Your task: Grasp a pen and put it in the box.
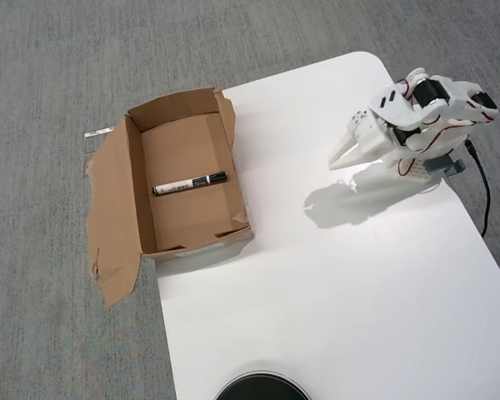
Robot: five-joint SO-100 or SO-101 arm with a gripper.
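Observation:
A white marker pen (189, 183) with a black cap lies across the floor of the brown cardboard box (138, 193), near its middle. The box sits at the left edge of the white table, one torn flap folded out flat over the carpet. My white gripper (336, 160) is far to the right of the box, low over the table by the arm's base, its pointed fingers aimed left and down. The fingers lie together with nothing between them.
The white table (342, 292) spreads bare between box and arm. A black round object (261, 388) pokes in at the bottom edge. A black cable (482, 187) runs along the table's right edge. Grey carpet surrounds the table.

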